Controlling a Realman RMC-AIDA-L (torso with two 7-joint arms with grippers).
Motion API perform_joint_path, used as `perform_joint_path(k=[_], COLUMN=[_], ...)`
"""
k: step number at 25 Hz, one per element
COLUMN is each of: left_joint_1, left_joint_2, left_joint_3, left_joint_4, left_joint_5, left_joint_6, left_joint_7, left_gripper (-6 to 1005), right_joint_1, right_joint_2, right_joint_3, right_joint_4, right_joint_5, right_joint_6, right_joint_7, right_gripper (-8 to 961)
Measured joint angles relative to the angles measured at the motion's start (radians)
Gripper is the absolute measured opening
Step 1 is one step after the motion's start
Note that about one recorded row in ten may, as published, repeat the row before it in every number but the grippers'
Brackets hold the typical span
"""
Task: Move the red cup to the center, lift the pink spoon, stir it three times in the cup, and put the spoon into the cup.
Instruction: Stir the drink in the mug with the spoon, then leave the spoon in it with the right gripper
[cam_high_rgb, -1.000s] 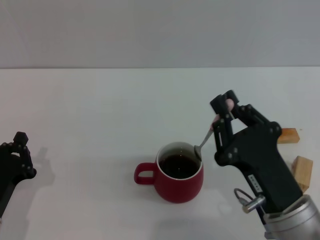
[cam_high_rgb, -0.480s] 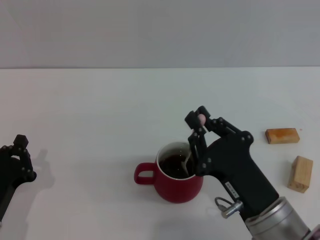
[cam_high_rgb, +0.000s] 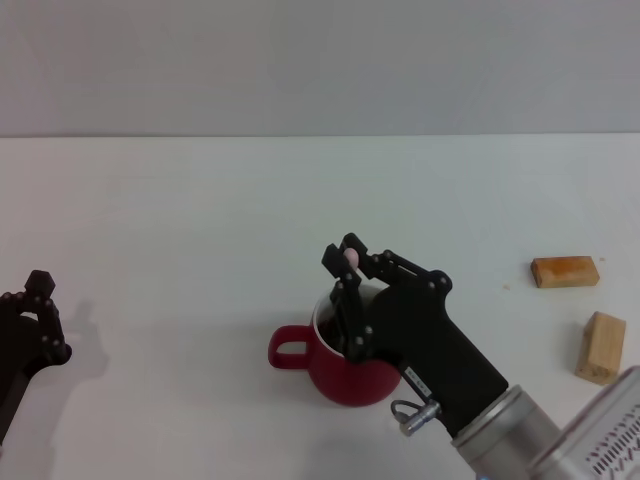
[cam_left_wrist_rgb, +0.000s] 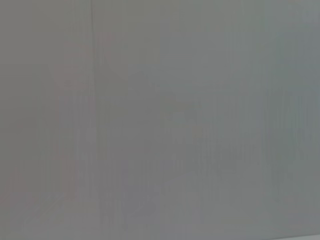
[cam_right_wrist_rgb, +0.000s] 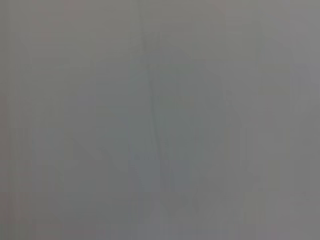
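Note:
The red cup stands near the middle of the white table, its loop handle pointing toward my left side. My right gripper hovers directly over the cup's mouth and is shut on the pink spoon. Only the pale pink end of the spoon's handle shows between the fingers. The spoon's bowl and the liquid are hidden behind the gripper body. My left gripper rests at the table's left edge, away from the cup. Both wrist views show only plain grey.
Two tan wooden blocks lie at the right: one farther back, another nearer the front. The white table stretches bare behind and left of the cup.
My right gripper has swept leftward with the spoon, from beside the cup's right rim to directly above its mouth, now covering the liquid. Cup, blocks and left arm have not moved.

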Motion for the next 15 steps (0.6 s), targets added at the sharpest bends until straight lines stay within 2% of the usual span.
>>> perform_joint_path(k=[5,15], left_joint_1=[0.001,-0.001], left_joint_2=[0.000,0.000], left_joint_3=[-0.002,-0.005], left_joint_4=[0.000,0.000], left_joint_5=[-0.002,-0.003], left_joint_6=[0.001,-0.004], left_joint_7=[0.000,0.000], left_gripper=[13,13], right_joint_1=[0.017,0.068], right_joint_2=[0.002,0.002], right_joint_3=[0.029,0.072], right_joint_4=[-0.009,-0.058], right_joint_5=[-0.005,-0.006], right_joint_6=[0.062,0.097], right_joint_7=[0.000,0.000], right_gripper=[15,16])
